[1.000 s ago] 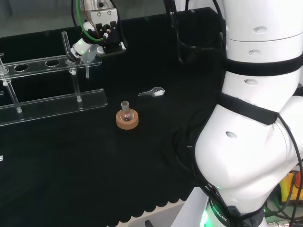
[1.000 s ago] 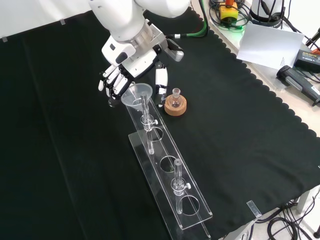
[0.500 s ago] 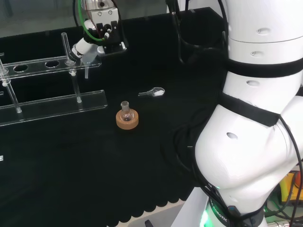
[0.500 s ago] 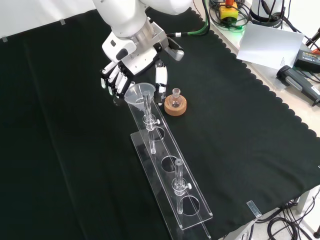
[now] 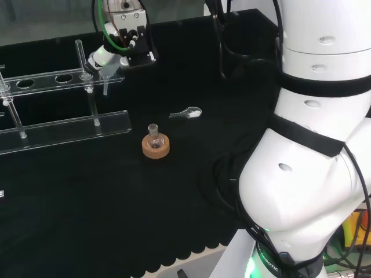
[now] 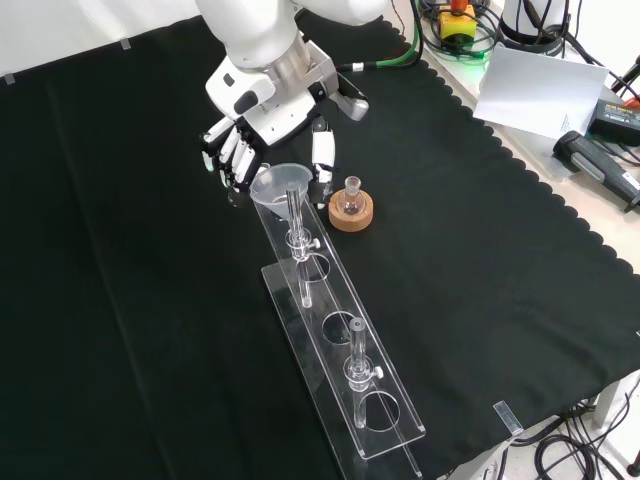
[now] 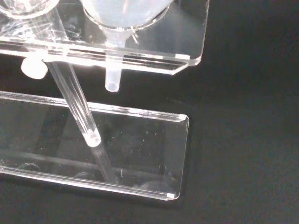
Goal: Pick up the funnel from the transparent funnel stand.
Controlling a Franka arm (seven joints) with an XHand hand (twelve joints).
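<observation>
1. Funnel (image 6: 279, 184) sits in end hole of transparent funnel stand (image 6: 340, 350), far end in front view; stem hangs through upper plate, as wrist view shows (image 7: 113, 79). Not lifted yet.
2. Robot hand (image 6: 232, 150) hangs right behind funnel in front view, fingers (image 6: 222, 160) on left of bowl, thumb (image 6: 322, 156) on right. Fingers are partly closed; whether any pad touches the rim I can't tell.
3. Change vs 1 s ago: in front view the robot hand has drifted slightly up and away, and fingers sit higher relative to the bowl. In head view the robot hand (image 5: 104, 55) has likewise crept up a bit. Funnel and the stand's far end have shifted slightly right in front view.
4. Meaning, my read: grasp phase, hand already closing round the bowl. No progress on the lift itself.
5. Next needs fingers and thumb to finish closing round the bowl, then a straight pull up so stem clears the hole.
6. Other items: small flask on cork ring (image 6: 350, 211) just right of funnel in front view, near thumb; risk of a knock. Spoon-like piece (image 5: 186, 113) lies on tabletop (image 5: 116, 197), well apart.
</observation>
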